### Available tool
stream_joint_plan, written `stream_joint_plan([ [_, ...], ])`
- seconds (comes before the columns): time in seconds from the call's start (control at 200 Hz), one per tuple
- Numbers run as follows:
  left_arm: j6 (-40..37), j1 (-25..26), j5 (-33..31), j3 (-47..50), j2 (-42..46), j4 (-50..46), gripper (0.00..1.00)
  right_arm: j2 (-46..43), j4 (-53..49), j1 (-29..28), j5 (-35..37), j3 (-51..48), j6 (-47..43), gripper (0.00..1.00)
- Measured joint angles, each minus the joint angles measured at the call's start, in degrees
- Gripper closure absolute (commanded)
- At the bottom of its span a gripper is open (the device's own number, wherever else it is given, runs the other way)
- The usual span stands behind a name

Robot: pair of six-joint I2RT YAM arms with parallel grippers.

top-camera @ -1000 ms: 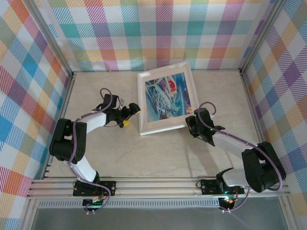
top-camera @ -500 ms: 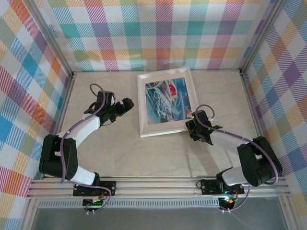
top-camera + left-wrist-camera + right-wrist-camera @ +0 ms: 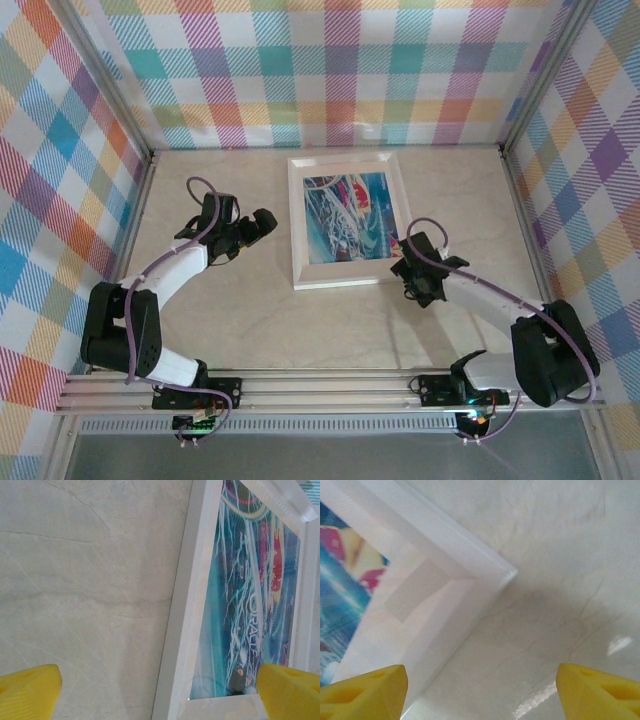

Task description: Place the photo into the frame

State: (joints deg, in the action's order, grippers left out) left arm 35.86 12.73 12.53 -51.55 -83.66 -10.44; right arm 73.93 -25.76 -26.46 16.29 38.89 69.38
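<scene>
The frame (image 3: 294,225) lies flat on the table with its narrow white border up. The blue and teal photo (image 3: 345,215) shows inside it behind the pane. My left gripper (image 3: 265,222) hovers open just left of the frame. Its yellow fingertips (image 3: 27,692) straddle the frame's left border (image 3: 192,630), with the photo (image 3: 250,605) to the right. My right gripper (image 3: 410,270) stands open at the frame's near right corner. In the right wrist view that white corner (image 3: 470,565) sits just ahead of the right gripper (image 3: 480,692), which has bare table between its fingers.
The pale marbled tabletop (image 3: 250,310) stretches in front of and beside the frame. Checked cloth walls (image 3: 330,70) close the back and both sides. A metal rail (image 3: 330,385) carrying the arm bases runs along the near edge.
My right gripper has opened and let go of the frame's near right corner, and the frame has settled flat and squarer. My left arm drew back to the left, away from the frame.
</scene>
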Motion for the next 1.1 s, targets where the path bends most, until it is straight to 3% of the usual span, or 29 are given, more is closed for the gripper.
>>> stream_joint_plan([
  [0.29, -0.15, 0.0, -0.09, -1.11, -3.58, -0.02, 0.0, 1.38, -0.5, 9.4, 1.18, 7.98, -26.56, 0.13],
  [0.605, 0.9, -2.95, -1.09, -4.83, -7.41, 0.13, 0.0, 22.23, 2.12, 17.11, -10.75, 27.34, -52.35, 0.12],
  [0.845, 2.49, -7.69, -3.5, -4.66, -7.21, -0.17, 0.0, 39.82, -2.45, 18.95, -18.53, 46.49, -61.26, 0.16],
  [0.985, 2.47, -8.48, -5.27, -3.13, -5.27, -0.94, 0.0, 45.99, -5.49, 19.39, -20.57, 52.43, -63.73, 0.17],
  [1.1, 2.47, -8.83, -5.66, -2.38, -4.33, -1.75, 0.0, 48.68, -8.41, 19.39, -20.2, 55.01, -65.37, 0.3],
])
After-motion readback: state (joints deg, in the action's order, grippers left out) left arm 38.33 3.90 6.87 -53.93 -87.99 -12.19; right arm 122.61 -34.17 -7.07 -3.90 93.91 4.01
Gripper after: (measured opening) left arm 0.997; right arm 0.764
